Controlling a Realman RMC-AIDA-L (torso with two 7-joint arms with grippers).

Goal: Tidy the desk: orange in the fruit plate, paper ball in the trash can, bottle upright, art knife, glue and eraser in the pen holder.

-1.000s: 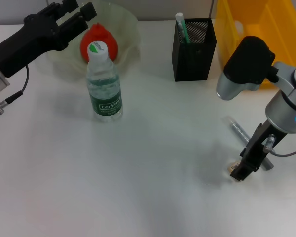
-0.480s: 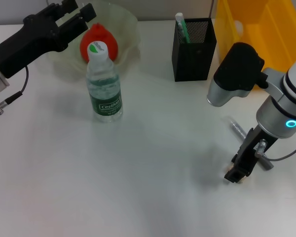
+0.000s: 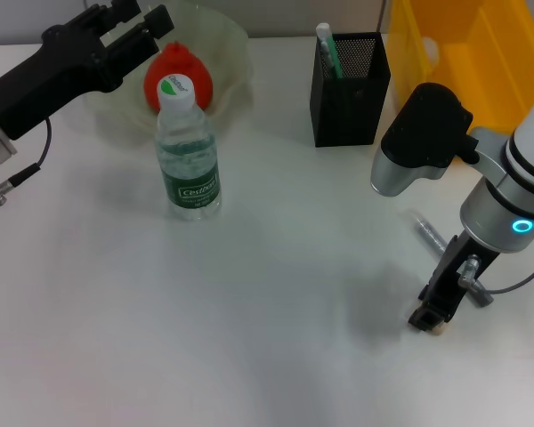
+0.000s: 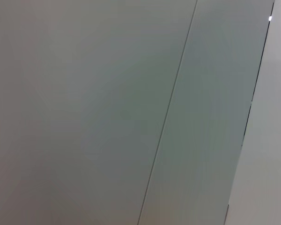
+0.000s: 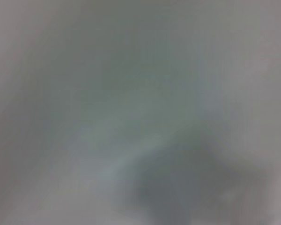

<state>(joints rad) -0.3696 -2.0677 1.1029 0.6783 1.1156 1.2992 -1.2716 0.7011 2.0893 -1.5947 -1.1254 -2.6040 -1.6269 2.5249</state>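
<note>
The eraser (image 3: 436, 327) is being worked on right now: it is lying on the desk (image 3: 267, 338) at the near right, with only a tan sliver showing under the tip of the right gripper (image 3: 424, 318). Whether those fingers are actually pinched on it can't be told, since the tip is hiding most of it.

The risk here looks like a squirt-out. A block that tiny is easily being nudged sideways if the tips are landing off-centre, and the grey stick (image 3: 451, 259) lying just behind the gripper could get knocked too.

The left gripper (image 3: 135, 27) is being held up over the fruit plate (image 3: 231, 53), fingers spread and holding nothing. The orange (image 3: 180, 76) is already sitting in the plate, the bottle (image 3: 187, 151) is standing upright, and the pen holder (image 3: 349, 89) and trash can (image 3: 467, 53) are waiting at the back.

Compared with a second ago, the right gripper has been shifted only slightly; nothing else is being moved.
</note>
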